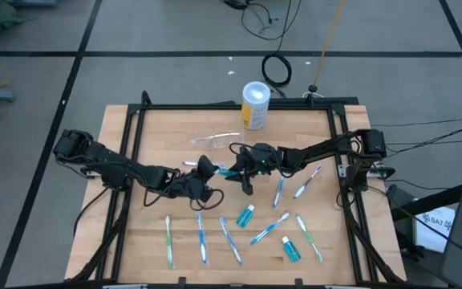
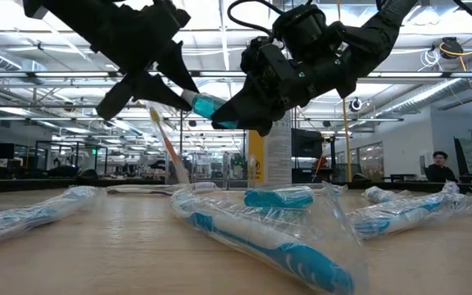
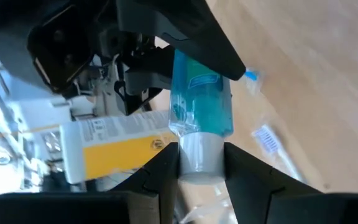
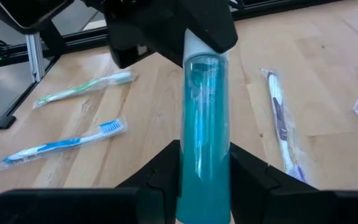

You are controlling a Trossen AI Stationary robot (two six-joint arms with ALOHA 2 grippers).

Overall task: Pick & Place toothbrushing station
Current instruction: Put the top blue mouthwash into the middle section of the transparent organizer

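Note:
A small blue bottle [image 1: 225, 170] with a white cap hangs in the air between my two grippers over the middle of the table; it also shows in the low view [image 2: 207, 105]. My left gripper [image 1: 207, 171] is shut on its cap end. My right gripper [image 1: 241, 170] is shut on its blue end. The see-through cup [image 1: 219, 140] is on the table just beyond them, and a toothbrush [image 2: 169, 147] seems to lean in it. The yellow container [image 1: 255, 104] with a white-blue lid stands at the far edge. My left gripper pinches the bottle's white cap [image 3: 201, 158] between its two fingers. It comes about level from the table's left, its fingers along the bottle. The bottle is clear of the table. My right gripper pinches the blue body [image 4: 204, 155] between its two fingers, at the end away from the cap. It comes about level from the table's right, its fingers along the bottle, which runs straight on to the other gripper.
Several wrapped toothbrushes [image 1: 201, 237] and two more small blue bottles [image 1: 245, 215] lie across the near half of the table. Two wrapped brushes [image 1: 307, 181] lie under my right arm. A black frame [image 1: 135, 120] borders the table.

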